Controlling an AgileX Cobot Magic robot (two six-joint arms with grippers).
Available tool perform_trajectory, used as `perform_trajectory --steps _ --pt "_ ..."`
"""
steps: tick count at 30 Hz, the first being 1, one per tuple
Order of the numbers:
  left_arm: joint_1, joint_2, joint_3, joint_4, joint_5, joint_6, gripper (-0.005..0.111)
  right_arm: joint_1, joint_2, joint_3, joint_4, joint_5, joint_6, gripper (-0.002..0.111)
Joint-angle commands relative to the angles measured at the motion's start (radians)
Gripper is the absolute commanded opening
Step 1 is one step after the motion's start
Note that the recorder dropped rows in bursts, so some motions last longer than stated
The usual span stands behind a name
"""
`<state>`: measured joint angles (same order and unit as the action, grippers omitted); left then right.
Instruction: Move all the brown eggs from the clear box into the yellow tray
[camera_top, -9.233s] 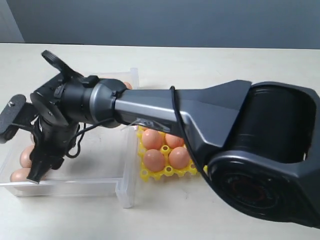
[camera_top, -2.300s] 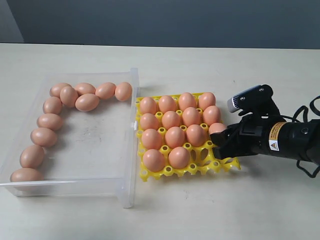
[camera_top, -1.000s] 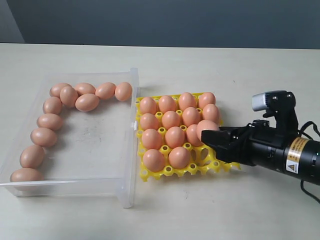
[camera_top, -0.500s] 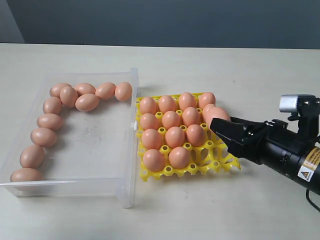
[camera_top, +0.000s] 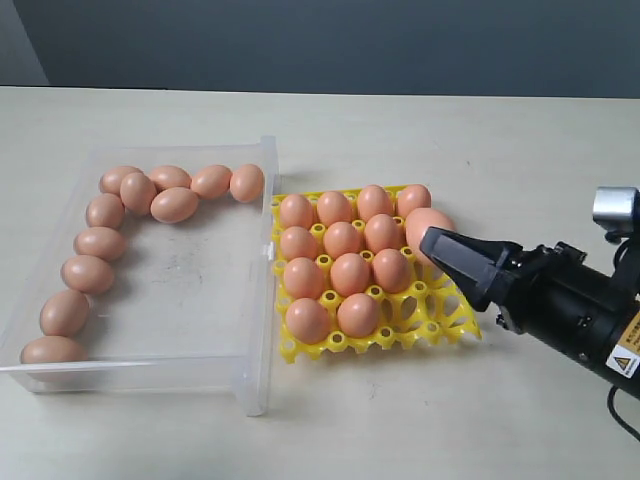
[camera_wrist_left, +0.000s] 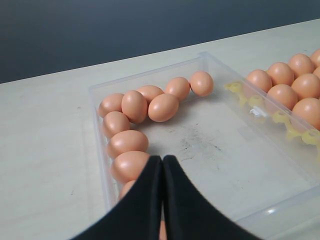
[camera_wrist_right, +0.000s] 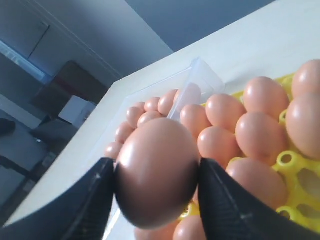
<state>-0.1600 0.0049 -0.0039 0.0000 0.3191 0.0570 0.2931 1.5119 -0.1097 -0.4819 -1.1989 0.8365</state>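
**Exterior view.** The box (camera_top: 258, 290) sits at the left of the frame on the table (camera_top: 400, 130). The tray (camera_top: 440, 325) is just beside its right wall. We count eleven eggs (camera_top: 100, 243) in the box, strung along its left and top walls. The middle and lower right of its floor are bare. The tray's top row is full, and the cups at its lower right corner are bare. The right hand (camera_top: 436, 240) enters from the lower right, with its tip over the tray's right edge. The held egg (camera_top: 428, 220) is at that tip, level with the second row from the top. We cannot tell whether it touches the tray.

**Left wrist view.** The left hand (camera_wrist_left: 161, 165) is closed, with its two black tips pressed together and nothing between them. It hangs short of the box, with eggs just beyond the tips. We note a dark scuff (camera_wrist_left: 192, 145) on the box floor. The tray's eggs show past the box's right wall.

**Right wrist view.** The right hand is gripping the held egg. Its fingers (camera_wrist_right: 95, 200) are spread wide, one on each side of the egg. Behind the egg we see the tray's eggs and yellow lattice. Further back are a corner of the box and the eggs inside it.
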Motion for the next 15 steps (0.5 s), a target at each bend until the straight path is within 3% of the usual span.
perform_trajectory --steps 1,4,8,15 --pt "-0.001 -0.005 0.004 0.000 -0.010 -0.003 0.000 -0.001 0.002 0.003 0.070 0.026 -0.240 -0.001" --pt "-0.001 -0.005 0.004 0.000 -0.010 -0.003 0.000 -0.001 0.030 0.001 0.152 0.116 -0.360 -0.001" --pt "-0.001 -0.005 0.004 0.000 -0.010 -0.003 0.000 -0.001 0.106 -0.026 0.127 0.119 -0.454 -0.001" --pt "-0.001 -0.005 0.004 0.000 -0.010 -0.003 0.000 -0.001 0.262 -0.063 0.097 -0.022 -0.464 -0.001"
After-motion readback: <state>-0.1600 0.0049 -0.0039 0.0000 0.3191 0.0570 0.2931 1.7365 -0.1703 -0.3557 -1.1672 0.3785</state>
